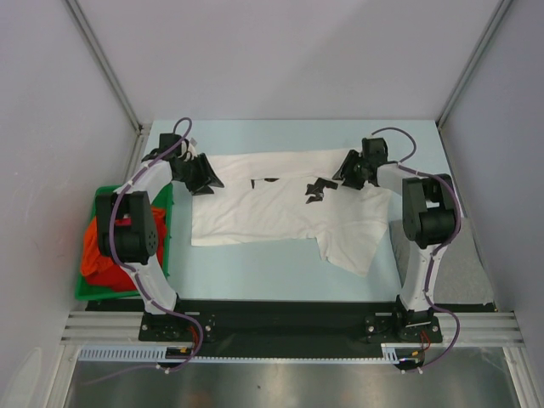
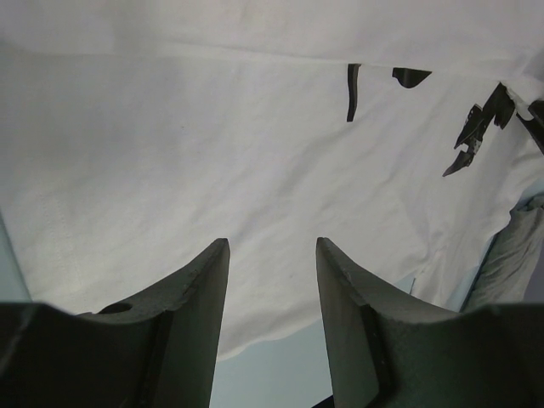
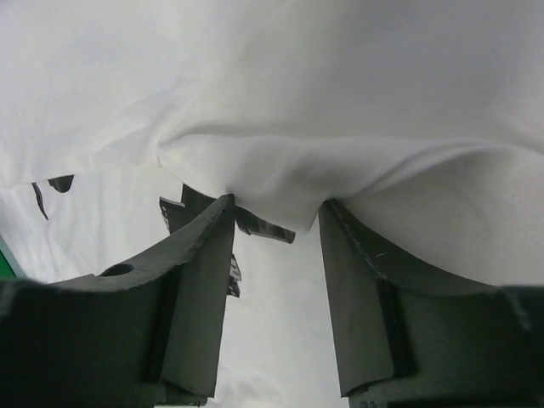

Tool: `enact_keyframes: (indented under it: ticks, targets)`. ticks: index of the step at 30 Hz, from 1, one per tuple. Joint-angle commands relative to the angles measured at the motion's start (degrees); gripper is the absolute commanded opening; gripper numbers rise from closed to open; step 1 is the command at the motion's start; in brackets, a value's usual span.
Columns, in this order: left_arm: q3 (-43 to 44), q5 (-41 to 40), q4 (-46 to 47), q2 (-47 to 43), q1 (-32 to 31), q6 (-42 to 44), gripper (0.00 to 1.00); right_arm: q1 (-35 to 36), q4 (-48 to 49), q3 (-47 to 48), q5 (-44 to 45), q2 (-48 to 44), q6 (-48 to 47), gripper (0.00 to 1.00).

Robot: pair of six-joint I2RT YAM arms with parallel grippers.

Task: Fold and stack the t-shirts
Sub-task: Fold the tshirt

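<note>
A white t-shirt with black print lies partly folded on the pale blue table, its far edge turned over. My left gripper is open at the shirt's far left corner; in the left wrist view its jaws stand apart over the shirt's edge, holding nothing. My right gripper is open at the far right of the shirt; in the right wrist view a raised fold of white fabric bulges at its fingertips. A grey t-shirt lies at the right. Orange and dark red shirts lie in the bin.
A green plastic bin stands at the table's left edge beside the left arm. The grey shirt also shows at the right edge of the left wrist view. White walls enclose the table at the back and sides.
</note>
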Motion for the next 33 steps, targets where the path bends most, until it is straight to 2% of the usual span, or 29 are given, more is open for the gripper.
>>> enact_keyframes:
  ticks: [1,6,10,13,27,33]
  targets:
    - [2.06,1.17,0.15,-0.07,0.37,0.68,0.51,0.27,1.72,3.5,-0.95,1.57,0.58,0.47]
    - [1.8,1.08,0.24,0.02,0.37,0.68,0.51,0.36,0.67,5.35,-2.1,1.22,2.59,0.3]
    - [1.45,0.99,0.42,-0.07,0.37,0.68,0.51,0.01,-1.96,5.62,-4.72,-0.62,7.32,0.06]
    - [1.01,1.08,0.68,-0.07,0.37,0.59,0.51,0.01,-3.98,5.36,-6.75,-2.29,10.14,0.01]
    - [0.13,2.13,1.3,0.28,0.37,0.68,0.5,-1.49,-6.81,-0.97,-15.54,-5.72,25.7,0.0]
    - [0.13,3.19,1.82,0.55,0.54,0.42,0.51,0.18,-1.89,-2.91,-18.87,-3.09,33.88,0.01]
